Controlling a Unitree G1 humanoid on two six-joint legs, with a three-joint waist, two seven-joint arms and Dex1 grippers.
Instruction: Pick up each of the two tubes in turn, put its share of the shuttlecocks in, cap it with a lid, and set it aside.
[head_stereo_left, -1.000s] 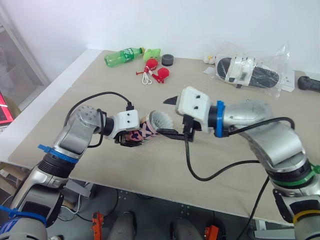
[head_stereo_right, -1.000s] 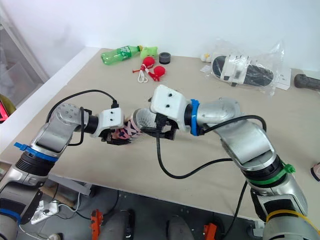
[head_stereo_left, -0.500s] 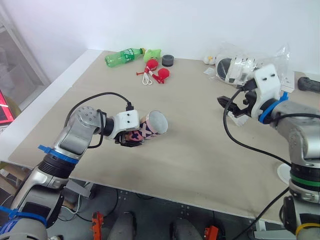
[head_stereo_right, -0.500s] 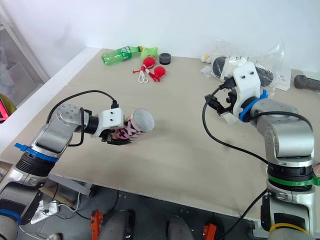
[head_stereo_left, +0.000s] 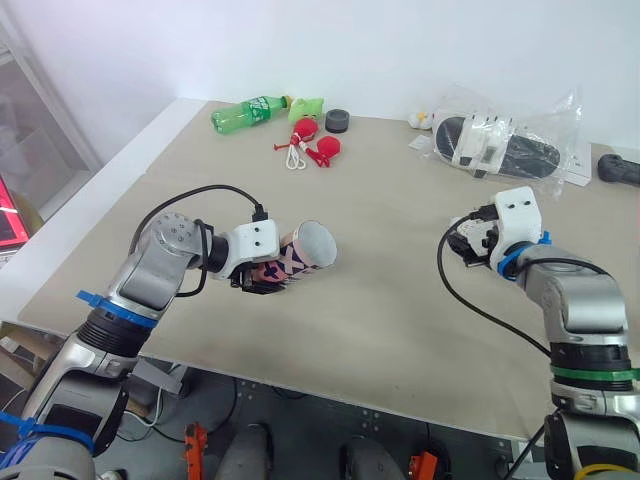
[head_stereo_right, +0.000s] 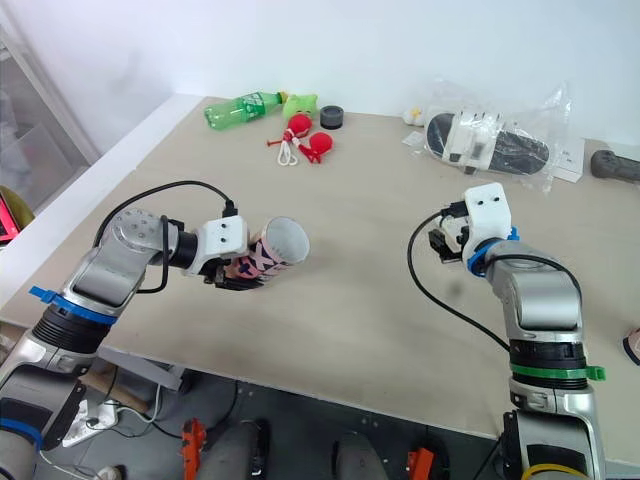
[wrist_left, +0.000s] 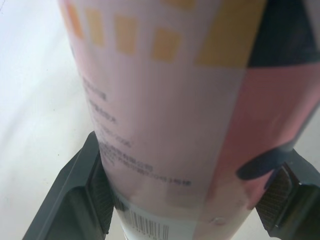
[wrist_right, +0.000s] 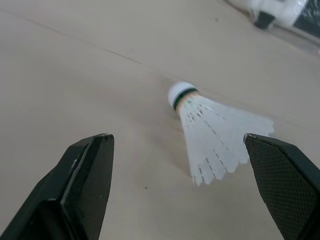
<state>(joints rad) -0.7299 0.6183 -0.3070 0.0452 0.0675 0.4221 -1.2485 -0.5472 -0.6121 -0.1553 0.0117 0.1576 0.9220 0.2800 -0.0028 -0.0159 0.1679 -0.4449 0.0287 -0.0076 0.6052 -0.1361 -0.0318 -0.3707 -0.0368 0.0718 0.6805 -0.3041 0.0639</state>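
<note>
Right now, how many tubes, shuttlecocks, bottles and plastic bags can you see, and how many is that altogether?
Tube, held in the left gripper: 1
Shuttlecock, lying on the table in plain sight: 1
Green bottle: 1
Plastic bag: 1
Total: 4

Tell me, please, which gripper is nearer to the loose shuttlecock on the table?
Right. The right gripper hovers open just over the shuttlecock, one finger to each side; the left gripper is well across the table, clamped on the tube.
</note>
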